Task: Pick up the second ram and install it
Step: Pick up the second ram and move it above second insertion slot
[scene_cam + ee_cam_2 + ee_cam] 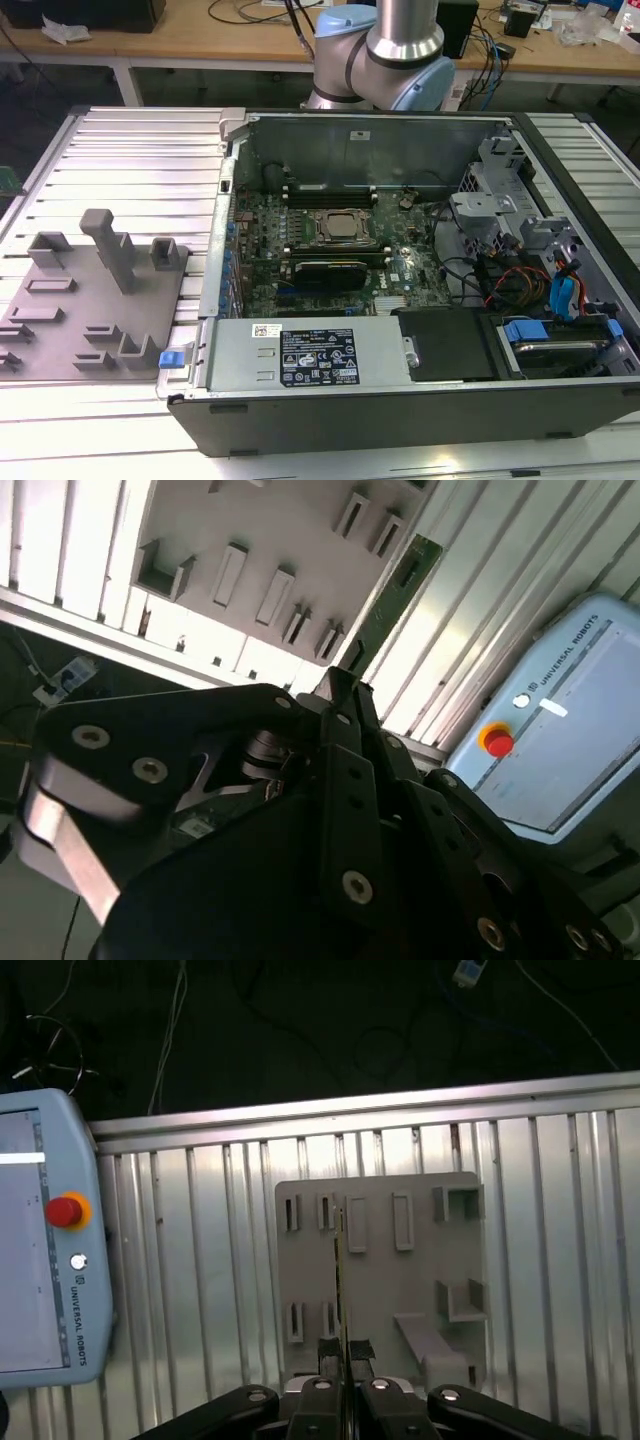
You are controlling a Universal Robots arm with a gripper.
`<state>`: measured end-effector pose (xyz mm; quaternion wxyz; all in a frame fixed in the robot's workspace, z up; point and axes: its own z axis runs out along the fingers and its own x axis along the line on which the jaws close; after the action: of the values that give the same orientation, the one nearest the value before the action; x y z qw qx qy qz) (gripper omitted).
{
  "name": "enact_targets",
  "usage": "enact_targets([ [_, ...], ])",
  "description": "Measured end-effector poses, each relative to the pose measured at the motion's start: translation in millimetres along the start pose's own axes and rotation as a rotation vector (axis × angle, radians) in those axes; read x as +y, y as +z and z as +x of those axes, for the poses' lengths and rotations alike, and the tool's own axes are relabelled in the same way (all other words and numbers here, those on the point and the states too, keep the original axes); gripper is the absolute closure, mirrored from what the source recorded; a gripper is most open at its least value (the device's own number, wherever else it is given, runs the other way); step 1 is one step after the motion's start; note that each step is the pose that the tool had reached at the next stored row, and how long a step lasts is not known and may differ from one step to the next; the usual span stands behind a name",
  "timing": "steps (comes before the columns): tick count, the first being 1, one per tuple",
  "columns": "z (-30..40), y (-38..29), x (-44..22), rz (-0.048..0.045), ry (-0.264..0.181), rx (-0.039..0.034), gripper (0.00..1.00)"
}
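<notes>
Above the grey tray, fingers clamped on second ram

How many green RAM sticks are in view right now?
1. The long, narrow green circuit-board RAM stick is clamped in the end effector, with the grey slotted holder tray behind it. Others seated inside the open black computer case may be hidden.

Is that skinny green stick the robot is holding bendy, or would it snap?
Probably stiff: the green stick stands straight out from the gripper's jaws without drooping. Likely light: it looks very thin edge-on in the first wrist view. Maybe fragile: a bare board with small parts.
</notes>
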<state>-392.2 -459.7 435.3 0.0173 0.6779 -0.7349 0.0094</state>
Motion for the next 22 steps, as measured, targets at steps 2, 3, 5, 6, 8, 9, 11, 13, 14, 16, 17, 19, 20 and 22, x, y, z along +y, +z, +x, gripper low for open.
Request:
enact_targets([
  [2,0.1,-0.1,0.0,-0.0042,-0.001,-0.0498,0.87],
  [3,0.0,-0.1,0.0,-0.0055,-0.002,-0.0652,0.87],
  [5,0.0,0.0,0.0,-0.0055,-0.012,-0.0657,0.87],
  [6,-0.1,-0.1,-0.1,-0.0054,-0.03,-0.0653,0.87],
  [8,-0.2,-0.1,-0.1,-0.0054,-0.031,-0.0652,0.87],
  [9,-0.2,-0.1,-0.1,-0.0054,-0.031,-0.0652,0.87],
  [11,-0.4,0.0,-2.0,-0.0054,-0.031,-0.0651,0.87],
  [13,-1.0,-0.1,-9.9,-0.0055,-0.031,-0.0648,0.87],
  [14,-1.2,0.0,-12.9,-0.0054,-0.031,-0.0649,0.87],
  [16,-2.4,-0.3,-28.3,-0.0056,-0.031,-0.0648,0.87],
  [17,-2.9,-0.3,-34.1,-0.0057,-0.031,-0.0649,0.87],
  [19,-3.8,-0.5,-45.3,-0.0061,-0.031,-0.0648,0.87],
  [20,-4.2,-0.5,-49.7,-0.0062,-0.031,-0.0649,0.87],
  [22,-4.9,-0.7,-59.6,-0.0066,-0.031,-0.0648,0.87],
])
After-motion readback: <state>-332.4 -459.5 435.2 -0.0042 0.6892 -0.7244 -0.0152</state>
